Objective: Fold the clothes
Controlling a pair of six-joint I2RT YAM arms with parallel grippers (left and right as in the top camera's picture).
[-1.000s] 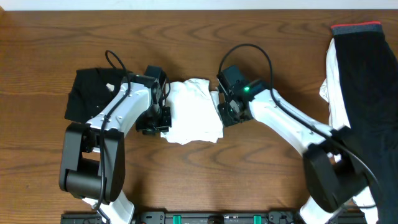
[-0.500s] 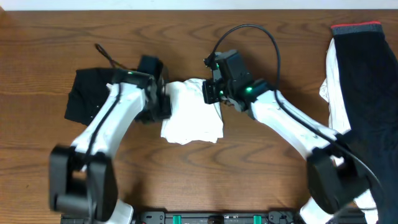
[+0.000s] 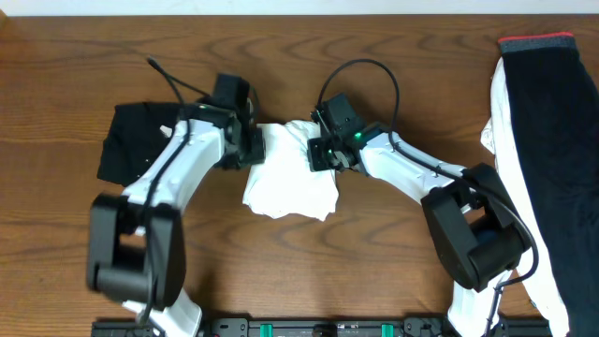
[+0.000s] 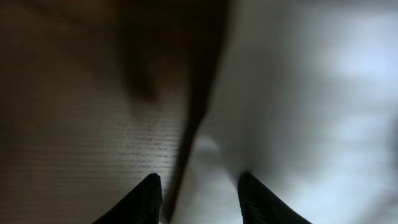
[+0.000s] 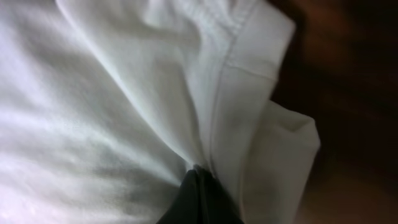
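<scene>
Lying near the middle of the wooden tabletop [image 3: 393, 56], the white shirt [image 3: 290, 187] was bunched into a rough, rumpled square. Both arms reached in from its left and right sides. The left gripper [image 3: 251, 152] sat at the shirt's far left corner. In the left wrist view its two fingers [image 4: 149, 200] stood apart, with the shirt's edge running between them and bare wood to one side, so that hand was open and held nothing. The right gripper [image 3: 321, 154] sat at the shirt's far right corner. Its fingertips [image 5: 199, 198] were pressed together and pinched a fold of the white cloth beside a stitched seam. A black garment [image 3: 131, 140] lay crumpled near the left edge of the tabletop, just beside the left arm. Along the right edge stretched a long dark garment [image 3: 552, 150] with a red band at its far end, with a white garment [image 3: 503, 126] showing from under it.
</scene>
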